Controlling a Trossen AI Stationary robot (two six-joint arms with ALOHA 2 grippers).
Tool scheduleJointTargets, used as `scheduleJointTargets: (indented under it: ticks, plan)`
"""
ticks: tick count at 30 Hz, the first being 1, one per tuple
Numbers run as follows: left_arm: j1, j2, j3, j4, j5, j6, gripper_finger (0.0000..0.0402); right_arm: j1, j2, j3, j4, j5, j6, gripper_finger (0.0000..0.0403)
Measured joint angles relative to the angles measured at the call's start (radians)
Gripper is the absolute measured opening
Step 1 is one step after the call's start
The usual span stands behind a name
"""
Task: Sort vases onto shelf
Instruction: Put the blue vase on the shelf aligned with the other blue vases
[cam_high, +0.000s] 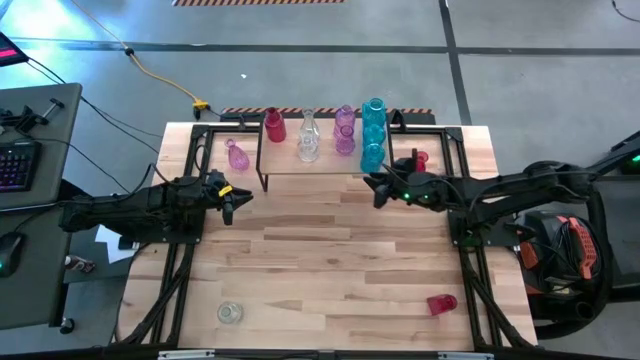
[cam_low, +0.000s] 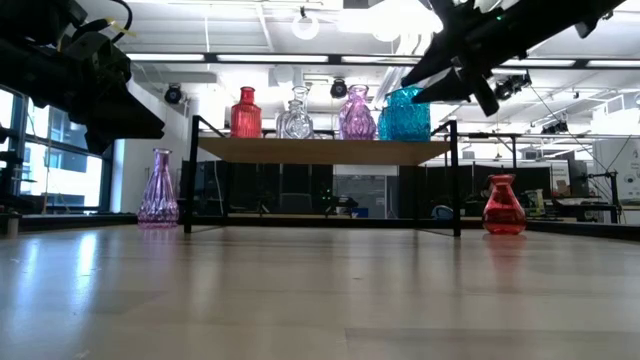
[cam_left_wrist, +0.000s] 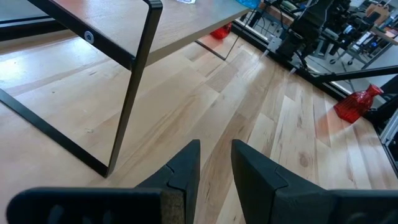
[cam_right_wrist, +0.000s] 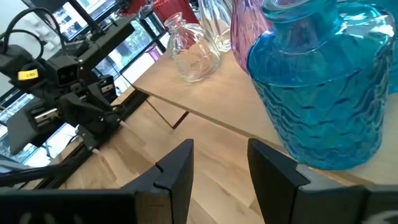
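the high view alone takes in the whole table (cam_high: 330, 250): the shelf (cam_high: 325, 165) at its far edge carries a red vase (cam_high: 274, 126), a clear vase (cam_high: 308, 140), a pink-purple vase (cam_high: 345, 130) and two teal vases (cam_high: 373, 133), while a pink vase (cam_high: 238, 156) stands on the table left of the shelf, a small red vase (cam_high: 421, 159) right of it, a clear vase (cam_high: 230, 313) lies near the front left and a red vase (cam_high: 441, 303) lies on its side near the front right. the low view shows the shelf's thin black legs and the standing vases level with the eye, but not the two front ones. the left gripper (cam_high: 232, 199) hovers in front of the shelf's left leg, its fingers (cam_left_wrist: 180, 174) a narrow gap apart with nothing between them. the right gripper (cam_high: 377, 187) hovers just in front of the teal vases, fingers (cam_right_wrist: 177, 168) parted wider, also holding nothing and touching nothing.
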Motion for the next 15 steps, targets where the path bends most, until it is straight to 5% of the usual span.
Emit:
scheduleJointTargets:
  ticks: [15]
  plan:
    - [0.000,0.000,0.000,0.000,0.000,0.000,0.0083,-0.038,0.015,0.000,-0.018,0.008,-0.005,0.0136]
